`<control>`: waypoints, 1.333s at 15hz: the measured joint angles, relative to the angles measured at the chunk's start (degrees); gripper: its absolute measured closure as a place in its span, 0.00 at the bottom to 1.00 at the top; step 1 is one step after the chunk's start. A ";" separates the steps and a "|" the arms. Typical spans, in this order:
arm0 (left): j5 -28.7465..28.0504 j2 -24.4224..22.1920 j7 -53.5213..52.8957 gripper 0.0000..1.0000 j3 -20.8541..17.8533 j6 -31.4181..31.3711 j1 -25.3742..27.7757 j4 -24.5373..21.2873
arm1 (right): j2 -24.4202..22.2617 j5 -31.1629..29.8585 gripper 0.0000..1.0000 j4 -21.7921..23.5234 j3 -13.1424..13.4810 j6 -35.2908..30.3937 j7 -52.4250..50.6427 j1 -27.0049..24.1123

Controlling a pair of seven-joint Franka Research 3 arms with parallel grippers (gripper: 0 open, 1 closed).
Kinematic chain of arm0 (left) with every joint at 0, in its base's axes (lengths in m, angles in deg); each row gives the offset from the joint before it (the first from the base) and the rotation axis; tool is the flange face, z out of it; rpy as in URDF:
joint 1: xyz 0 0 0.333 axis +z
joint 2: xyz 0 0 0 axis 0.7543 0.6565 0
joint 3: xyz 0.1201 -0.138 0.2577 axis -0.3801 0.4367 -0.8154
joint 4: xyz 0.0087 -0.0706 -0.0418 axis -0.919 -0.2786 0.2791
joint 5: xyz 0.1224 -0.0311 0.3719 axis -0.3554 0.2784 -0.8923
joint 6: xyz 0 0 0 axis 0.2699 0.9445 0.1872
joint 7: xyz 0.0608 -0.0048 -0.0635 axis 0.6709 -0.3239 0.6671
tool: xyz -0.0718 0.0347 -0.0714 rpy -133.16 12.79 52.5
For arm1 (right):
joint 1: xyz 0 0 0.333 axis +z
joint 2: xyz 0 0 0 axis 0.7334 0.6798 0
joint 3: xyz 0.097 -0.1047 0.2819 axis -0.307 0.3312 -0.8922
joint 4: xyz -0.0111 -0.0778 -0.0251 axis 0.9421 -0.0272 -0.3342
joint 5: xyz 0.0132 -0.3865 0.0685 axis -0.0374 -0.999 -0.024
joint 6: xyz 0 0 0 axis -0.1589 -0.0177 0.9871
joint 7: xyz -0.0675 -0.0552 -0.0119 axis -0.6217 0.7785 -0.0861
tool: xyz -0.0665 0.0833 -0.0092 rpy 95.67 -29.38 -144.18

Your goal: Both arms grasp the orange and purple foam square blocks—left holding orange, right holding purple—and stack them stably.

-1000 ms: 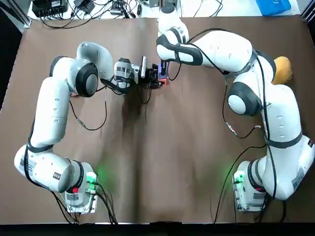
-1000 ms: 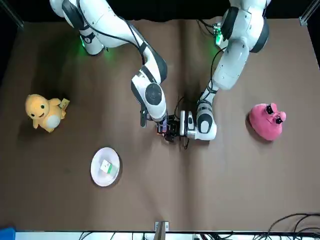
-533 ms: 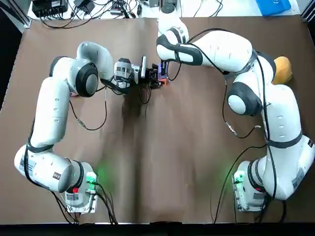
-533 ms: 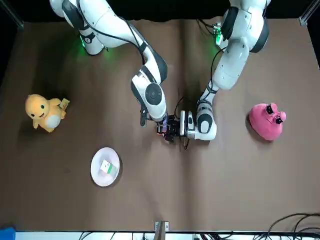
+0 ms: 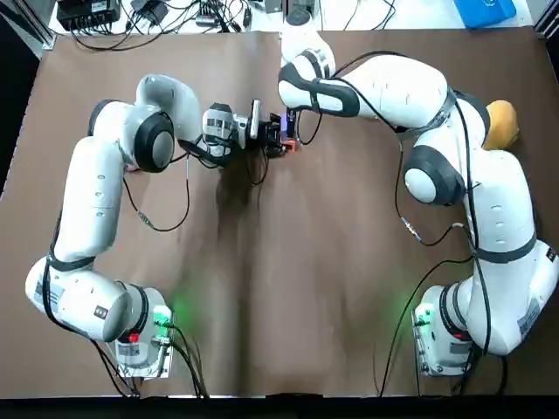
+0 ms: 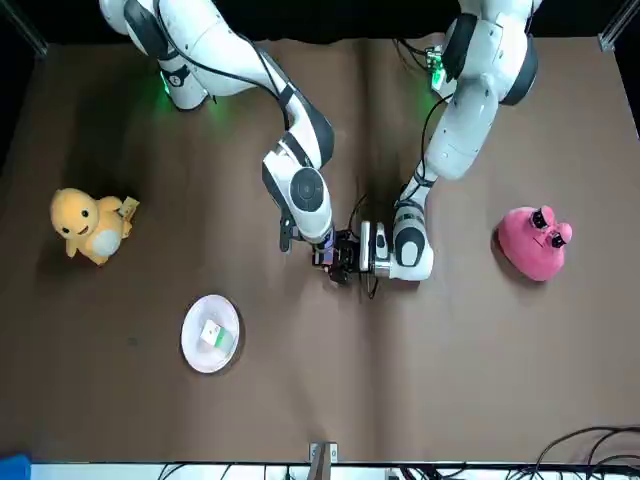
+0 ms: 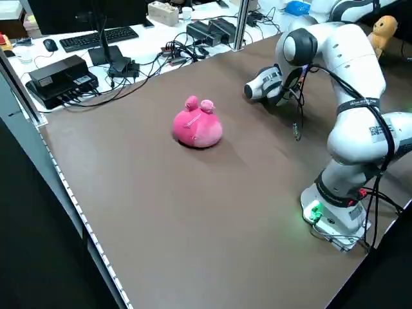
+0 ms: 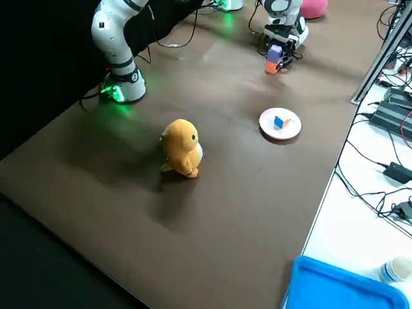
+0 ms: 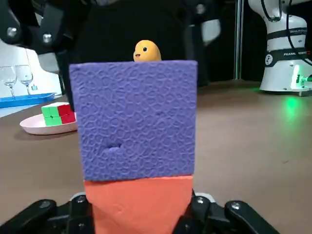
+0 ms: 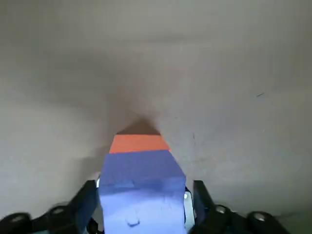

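**Purple on orange, both blocks gripped**

From the top view the arms hide most of the stack. The left wrist view shows it plainly: the purple foam square block (image 9: 134,119) rests flat on the orange foam square block (image 9: 141,204), with their edges nearly flush. The right side view shows the pair upright, low over the brown surface (image 5: 306,262), far from the bases. The left end effector (image 5: 278,140) is narrowed onto the orange block. The right end effector (image 5: 289,133) clamps the sides of the purple block.
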 joint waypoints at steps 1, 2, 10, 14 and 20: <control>0.00 0.00 0.00 0.42 0.00 0.00 0.00 0.00 | 0.04 -0.01 0.00 0.20 0.00 0.00 0.00 0.00; 0.00 0.00 0.00 0.42 0.00 -0.01 0.00 0.01 | 0.04 -0.01 0.00 0.19 0.00 0.00 0.00 0.00; 0.00 0.00 0.00 0.42 0.01 -0.03 0.00 0.01 | 0.04 -0.03 0.00 0.03 0.00 0.08 0.00 0.03; -0.01 0.00 -0.10 0.42 0.03 -0.09 0.00 0.06 | -0.02 -0.03 0.00 -0.27 0.00 0.09 0.00 0.03; -0.08 0.01 -0.18 0.33 0.05 -0.55 -0.06 0.21 | -0.26 -0.03 0.00 -0.55 0.00 -3.55 0.00 0.04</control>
